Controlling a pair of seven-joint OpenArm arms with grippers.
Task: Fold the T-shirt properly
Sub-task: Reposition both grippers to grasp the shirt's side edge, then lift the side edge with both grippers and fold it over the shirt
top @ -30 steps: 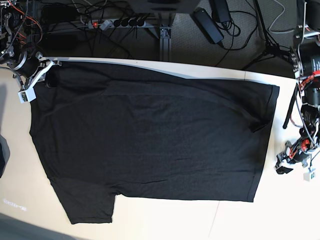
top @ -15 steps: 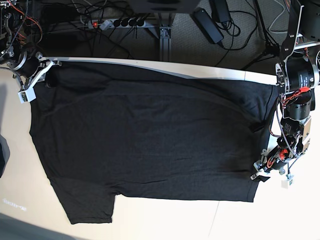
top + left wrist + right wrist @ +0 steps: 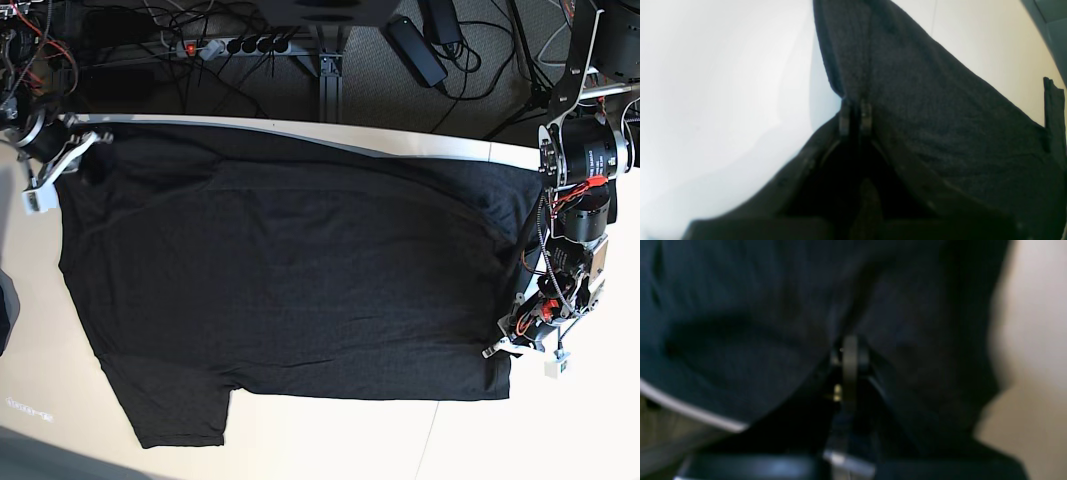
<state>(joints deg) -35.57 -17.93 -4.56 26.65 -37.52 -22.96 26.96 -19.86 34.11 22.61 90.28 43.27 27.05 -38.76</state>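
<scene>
While the black T-shirt [image 3: 290, 290] lies spread flat across the pale desk [image 3: 330, 440], its knit cotton looks matte and finely grained, with soft creases running near the far edge. One short sleeve [image 3: 180, 410] juts toward the near side; the hem runs along the side of the left arm. In the left wrist view the left gripper [image 3: 855, 115] has its jaws pinching a raised ridge of the fabric, the cloth tenting up to the dark fingertips [image 3: 866, 115]. In the base view this gripper [image 3: 515, 340] sits at the shirt's near hem corner. The right gripper [image 3: 50, 170] is at the far shoulder corner; its wrist view is blurred, but the jaws [image 3: 850, 353] appear pressed together and empty above the dark cloth. Bare desk stays open along the near edge and beside the left arm. Beyond the far rim, cables and a power strip [image 3: 235, 45] crowd the floor. No graphic is visible.
</scene>
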